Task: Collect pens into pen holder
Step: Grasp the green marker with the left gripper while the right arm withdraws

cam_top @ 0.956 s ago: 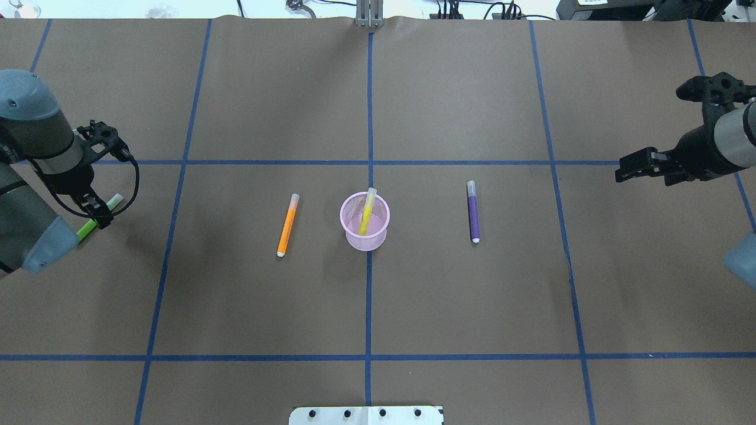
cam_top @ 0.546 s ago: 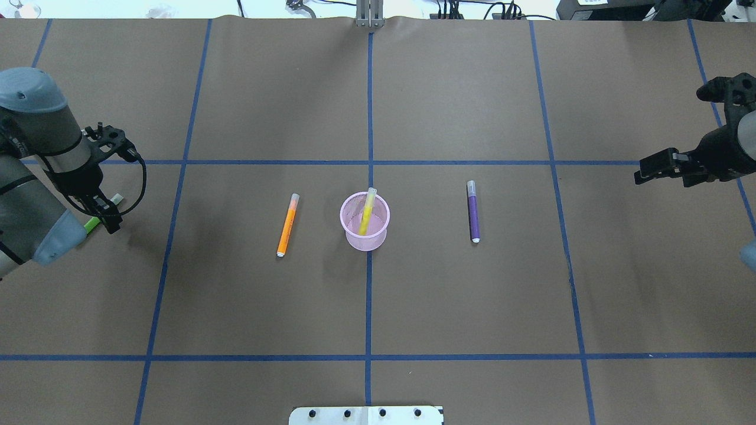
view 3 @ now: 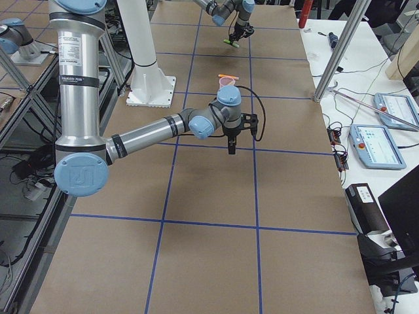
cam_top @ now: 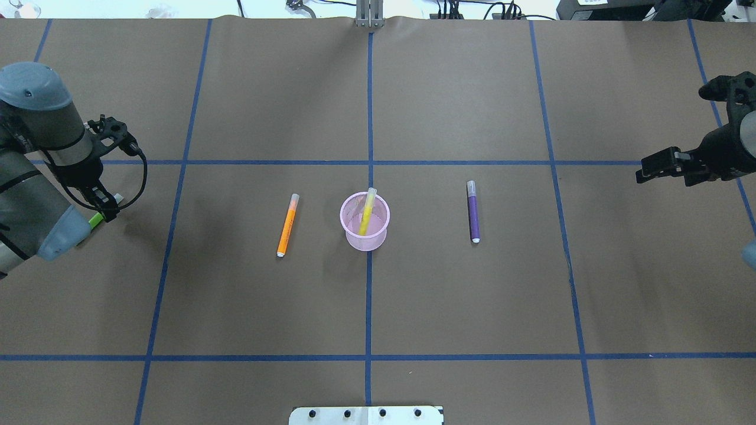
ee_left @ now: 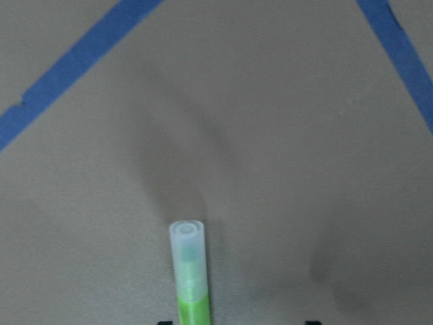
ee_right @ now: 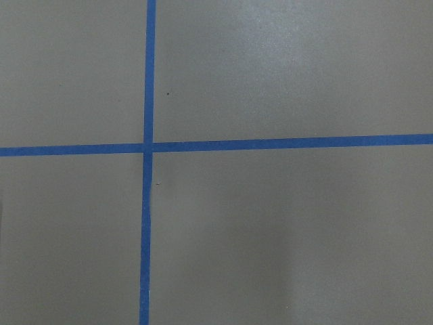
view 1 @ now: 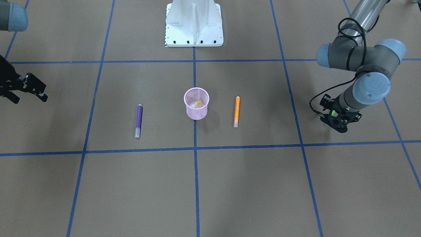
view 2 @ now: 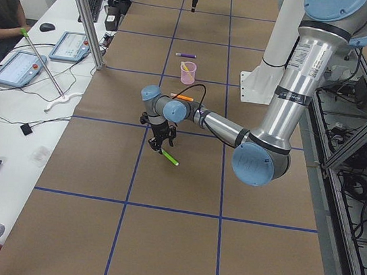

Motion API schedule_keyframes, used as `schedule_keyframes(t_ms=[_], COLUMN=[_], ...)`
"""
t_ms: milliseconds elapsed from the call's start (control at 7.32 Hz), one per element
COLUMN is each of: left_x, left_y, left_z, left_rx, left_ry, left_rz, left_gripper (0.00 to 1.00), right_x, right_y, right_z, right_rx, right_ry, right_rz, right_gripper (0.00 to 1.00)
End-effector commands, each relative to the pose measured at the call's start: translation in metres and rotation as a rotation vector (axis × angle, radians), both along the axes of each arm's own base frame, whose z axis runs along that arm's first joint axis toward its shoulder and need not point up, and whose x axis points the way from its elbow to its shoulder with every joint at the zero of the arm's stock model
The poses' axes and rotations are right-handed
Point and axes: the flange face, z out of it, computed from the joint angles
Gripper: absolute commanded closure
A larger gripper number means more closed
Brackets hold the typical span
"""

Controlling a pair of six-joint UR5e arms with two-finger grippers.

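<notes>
The pink mesh pen holder (cam_top: 365, 235) (view 1: 196, 113) stands at the table's middle with a yellow pen (cam_top: 367, 212) leaning inside it. An orange pen (cam_top: 287, 225) (view 1: 236, 111) lies flat on my left of the holder. On my right of it, also flat, lies a purple pen (cam_top: 473, 212) (view 1: 139, 120). At the table's far left my left gripper (cam_top: 109, 208) (view 1: 337, 120) is closing, still open, around a green pen (ee_left: 191, 271) (view 2: 169, 157) that lies on the paper. My right gripper (view 1: 29, 98) hangs open and empty at the far right, pointing down.
Blue tape lines (cam_top: 369, 118) divide the brown paper into squares. The robot's white base (view 1: 193, 23) stands at the near edge. A person (view 2: 0, 4) sits at a side table with tablets and cables beyond the far edge.
The left arm has swung slightly toward the far side, and the arm now covers more of the green pen. The right gripper drew back to the right, then stopped.
</notes>
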Motion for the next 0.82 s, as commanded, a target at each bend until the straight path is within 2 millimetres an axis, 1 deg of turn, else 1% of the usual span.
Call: schedule_keyframes(t_ms=[0, 273, 410, 546, 683], left_x=[0.0010, 0.0031, 0.0035, 0.0045, 0.0046], left_y=[-0.0038, -0.0050, -0.0055, -0.0051, -0.0050], left_z=[0.0060, 0.0117, 0.0116, 0.0137, 0.0144], left_rx=[0.004, -0.013, -0.013, -0.018, -0.020], left_ry=[-0.009, -0.020, -0.020, -0.022, -0.021], left_rz=[0.009, 0.002, 0.002, 0.002, 0.004], left_gripper=[0.35, 0.35, 0.36, 0.40, 0.54], right_x=[0.0014, 0.0007, 0.0004, 0.0003, 0.0003], right_y=[-0.0002, -0.0001, -0.0005, -0.0006, -0.0006], right_z=[0.0004, 0.0012, 0.0004, 0.0012, 0.0012], right_rx=[-0.002, -0.004, -0.003, -0.004, -0.004], right_ry=[0.000, 0.001, 0.000, 0.001, 0.001], right_rz=[0.004, 0.003, 0.003, 0.003, 0.003], right_gripper=[0.01, 0.01, 0.01, 0.01, 0.01])
